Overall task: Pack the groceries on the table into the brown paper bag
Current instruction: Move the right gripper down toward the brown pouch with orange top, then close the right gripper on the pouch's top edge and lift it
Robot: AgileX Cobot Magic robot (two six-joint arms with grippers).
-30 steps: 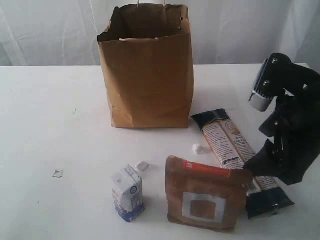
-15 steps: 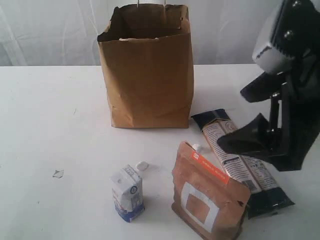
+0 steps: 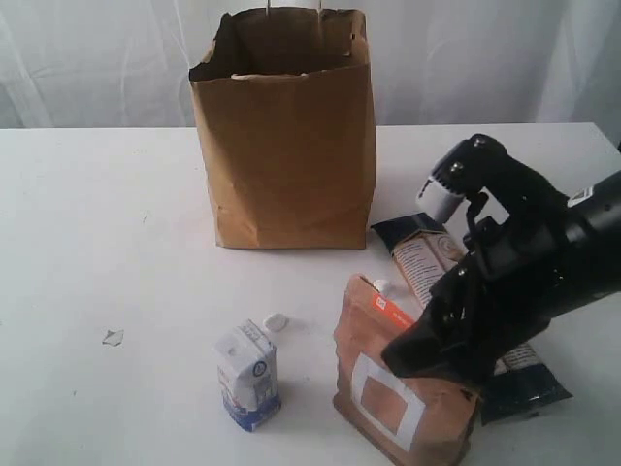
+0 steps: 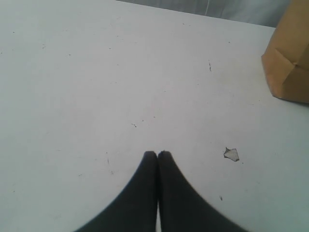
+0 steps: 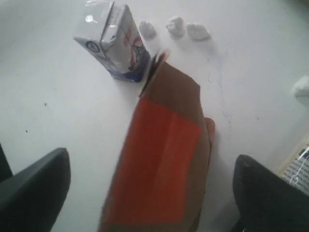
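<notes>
The brown paper bag point(image 3: 286, 136) stands open at the back of the table point(image 3: 97, 243). In front of it stands the brown pouch point(image 3: 388, 403) with an orange top strip. My right gripper point(image 3: 437, 351) hovers over the pouch, open, and nothing is gripped. In the right wrist view the pouch point(image 5: 169, 121) lies between the wide-apart fingers point(image 5: 38, 188) of that gripper point(image 5: 150, 159). The small white-blue carton point(image 3: 248, 377) point(image 5: 113, 41) stands left of the pouch. The long dark packet point(image 3: 425, 254) lies partly under the right arm. My left gripper point(image 4: 158, 153) is shut over bare table.
Small white lumps point(image 3: 277, 320) point(image 5: 175, 25) lie between the carton and the pouch. A torn scrap point(image 3: 114, 337) point(image 4: 231, 154) sits on the left of the table. A corner of the bag point(image 4: 289, 72) shows in the left wrist view. A white curtain hangs behind.
The right arm rose from beside the pouch, then came down over its top with jaws wide. The pouch turned from facing front to standing at an angle. The left gripper stayed still.
</notes>
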